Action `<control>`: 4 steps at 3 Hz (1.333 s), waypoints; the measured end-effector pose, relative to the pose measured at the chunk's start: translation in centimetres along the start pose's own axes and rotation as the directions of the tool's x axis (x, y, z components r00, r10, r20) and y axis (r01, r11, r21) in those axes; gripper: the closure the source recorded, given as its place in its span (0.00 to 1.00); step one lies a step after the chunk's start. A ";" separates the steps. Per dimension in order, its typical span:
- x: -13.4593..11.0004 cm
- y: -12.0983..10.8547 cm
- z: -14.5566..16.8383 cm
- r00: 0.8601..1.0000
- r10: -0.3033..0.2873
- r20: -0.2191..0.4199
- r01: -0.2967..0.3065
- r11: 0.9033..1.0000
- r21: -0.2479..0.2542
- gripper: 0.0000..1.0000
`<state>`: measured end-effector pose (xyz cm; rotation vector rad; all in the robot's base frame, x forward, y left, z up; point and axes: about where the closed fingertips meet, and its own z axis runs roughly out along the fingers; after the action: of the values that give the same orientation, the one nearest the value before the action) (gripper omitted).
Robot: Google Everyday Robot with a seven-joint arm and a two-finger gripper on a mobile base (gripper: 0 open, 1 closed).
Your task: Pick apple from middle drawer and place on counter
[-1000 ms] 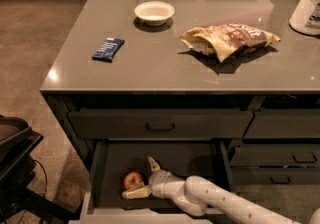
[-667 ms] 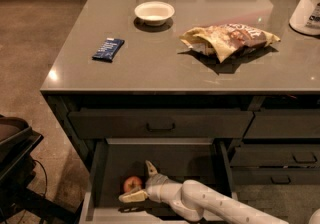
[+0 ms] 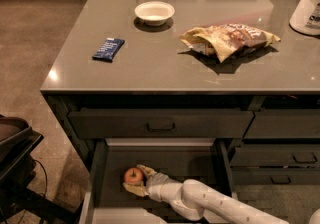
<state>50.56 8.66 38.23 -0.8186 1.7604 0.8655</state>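
The small red apple [image 3: 133, 175] lies on the dark floor of the open middle drawer [image 3: 160, 142], left of centre. My gripper [image 3: 138, 180] reaches into the drawer from the lower right on the white arm. One finger lies above and to the right of the apple and the other below it, both close against it. The apple still rests on the drawer floor. The grey-brown counter [image 3: 165, 63] spreads above the drawers.
On the counter are a white bowl [image 3: 154, 12], a blue wrapped bar [image 3: 108, 49], a crumpled chip bag [image 3: 227, 39] and a white container [image 3: 307, 5] at the right edge. Shut handled drawers [image 3: 161, 124] sit above and to the right. A dark object [image 3: 15, 153] stands at the left.
My gripper has hardly moved, the apple is still between its fingers, and the fingers have drawn closer together around it.
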 end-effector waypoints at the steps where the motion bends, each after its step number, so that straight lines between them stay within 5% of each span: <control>1: 0.0 0.0 0.0 1.000 0.000 0.000 0.000 1.000 0.000 0.65; 2: 0.0 0.0 0.0 1.000 0.000 0.000 0.000 1.000 0.000 0.88; 3: 0.0 0.0 0.0 1.000 0.000 0.000 0.000 1.000 0.000 1.00; 4: -0.2 -0.3 0.0 0.999 -0.036 0.006 0.036 0.999 -0.022 1.00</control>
<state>50.88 8.51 38.39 -0.8589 1.7287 0.8644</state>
